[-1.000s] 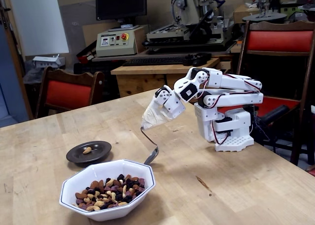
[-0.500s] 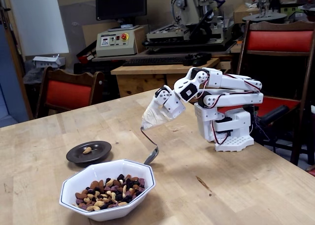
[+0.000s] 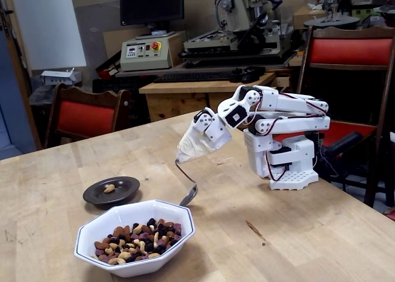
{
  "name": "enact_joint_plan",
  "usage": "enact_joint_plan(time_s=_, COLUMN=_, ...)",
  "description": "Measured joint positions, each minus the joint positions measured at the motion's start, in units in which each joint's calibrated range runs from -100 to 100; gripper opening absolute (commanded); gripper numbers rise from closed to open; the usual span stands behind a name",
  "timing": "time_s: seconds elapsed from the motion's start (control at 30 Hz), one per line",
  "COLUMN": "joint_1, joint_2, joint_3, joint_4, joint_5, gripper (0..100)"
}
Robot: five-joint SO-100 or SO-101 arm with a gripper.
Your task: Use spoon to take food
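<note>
In the fixed view my white gripper [image 3: 192,145] is wrapped in off-white tape and shut on the taped upper end of the spoon [image 3: 188,189]. The thin bent handle hangs down from it. The spoon's shiny bowl sits just behind the far right rim of the white bowl [image 3: 182,228], low over the table. The food [image 3: 136,240], a mix of tan nuts and dark dried fruit, fills that white bowl at the front left. One nut [image 3: 109,187] lies on a small dark saucer [image 3: 126,192] behind the bowl.
My white arm base [image 3: 287,161] stands on the wooden table [image 3: 296,232] at the right. Red-backed chairs [image 3: 86,118] stand behind the table's far edge. A desk with a keyboard and machines fills the background.
The gripper and spoon have shifted very slightly to the left and up. Bowl, saucer and food lie as before.
</note>
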Motion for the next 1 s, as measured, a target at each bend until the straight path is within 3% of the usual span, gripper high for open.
enact_joint_plan(time_s=0.5, joint_1=-0.1, joint_2=0.1, joint_3=3.3, joint_4=-22.2, joint_5=0.2, gripper=4)
enact_joint_plan(time_s=1.0, joint_1=5.5, joint_2=0.4, joint_3=-2.1, joint_4=-27.3, joint_5=0.2, gripper=4)
